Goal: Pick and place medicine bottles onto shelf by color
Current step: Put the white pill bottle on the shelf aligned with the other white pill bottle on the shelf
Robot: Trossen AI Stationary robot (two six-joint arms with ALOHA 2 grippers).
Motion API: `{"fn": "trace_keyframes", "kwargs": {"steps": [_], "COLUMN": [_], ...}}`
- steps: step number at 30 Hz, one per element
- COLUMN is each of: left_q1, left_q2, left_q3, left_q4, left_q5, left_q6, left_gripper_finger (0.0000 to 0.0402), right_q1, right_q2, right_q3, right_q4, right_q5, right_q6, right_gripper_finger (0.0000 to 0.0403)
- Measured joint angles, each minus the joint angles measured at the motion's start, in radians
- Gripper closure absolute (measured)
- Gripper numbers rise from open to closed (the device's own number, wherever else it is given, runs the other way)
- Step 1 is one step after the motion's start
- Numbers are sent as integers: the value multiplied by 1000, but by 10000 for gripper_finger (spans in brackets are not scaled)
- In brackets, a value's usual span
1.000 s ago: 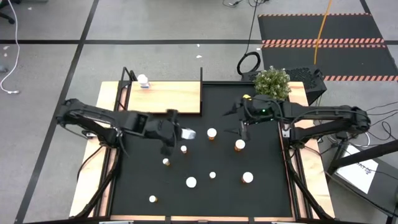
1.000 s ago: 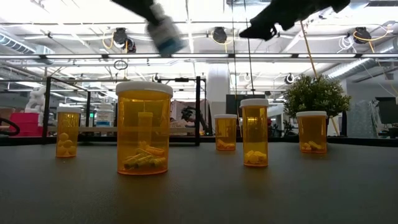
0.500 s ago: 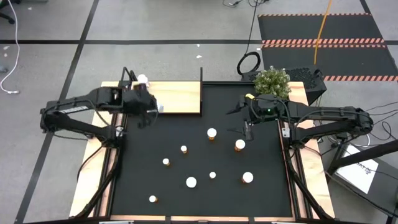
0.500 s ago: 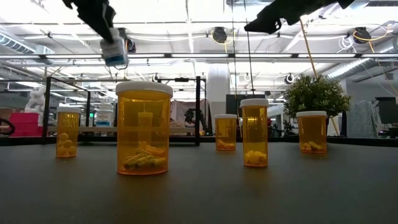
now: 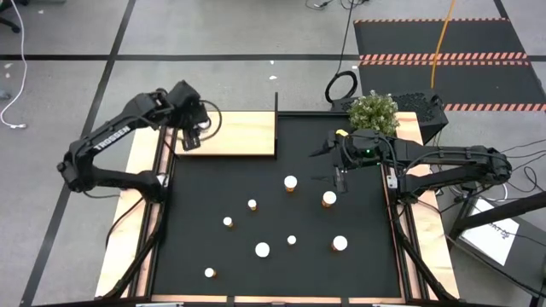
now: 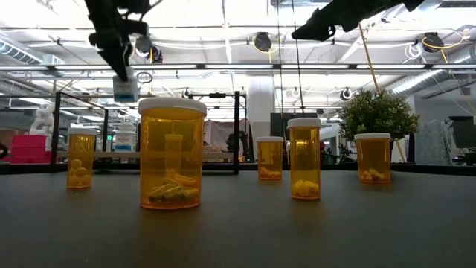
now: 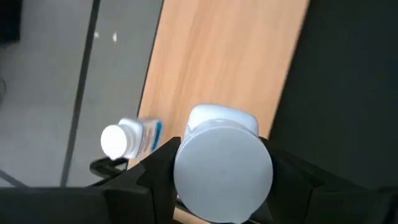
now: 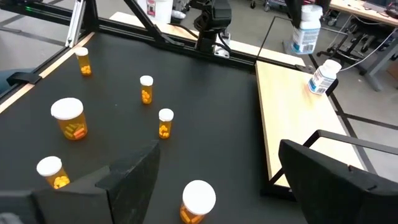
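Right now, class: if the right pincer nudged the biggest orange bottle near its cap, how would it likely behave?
The biggest orange bottle looks mostly empty, so probably light. It stands upright on a wide base, so it would likely slide before tipping. Once tipped, its round body would probably roll.

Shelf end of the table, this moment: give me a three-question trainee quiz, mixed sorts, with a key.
1. True or false: the left gripper holds a white bottle above the shelf.
2. Multiple choice: the other white bottle on the shelf is A) upright, B) on its side, C) stacked on another.
3. Fill in: the right gripper hangs over the black mat with its fingers ____.

Key: 1 true; 2 A; 3 open.
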Motion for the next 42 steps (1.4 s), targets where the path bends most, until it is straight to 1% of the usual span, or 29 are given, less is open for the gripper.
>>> {"fn": "trace_keyframes", "kwargs": {"steps": [5,10,15,22,25,29,33,39,42], "left_q1": [109,175,192,192,204,247,301,326,339], "left_q2": [4,4,4,4,4,4,4,4,15], "left_q3": [-59,-151,-247,-332,-345,-360,-376,-376,-376], "left_q4": [22,74,175,243,256,277,299,304,315], "left_q5": [70,75,77,77,80,84,145,162,195], "left_q6": [95,149,201,248,252,227,227,261,279], "left_gripper_finger": [213,213,213,213,213,213,213,213,213], "right_q1": [0,0,0,0,0,0,0,0,0], "right_q2": [0,0,0,0,0,0,0,0,0], "right_q3": [0,0,0,0,0,0,0,0,0], "right_q4": [0,0,0,25,43,45,45,45,49], "right_q5": [0,0,0,0,0,0,0,0,0], "right_q6": [0,2,10,9,5,3,-1,-12,-23], "right_gripper_finger": [83,83,83,83,83,83,83,83,83]}}
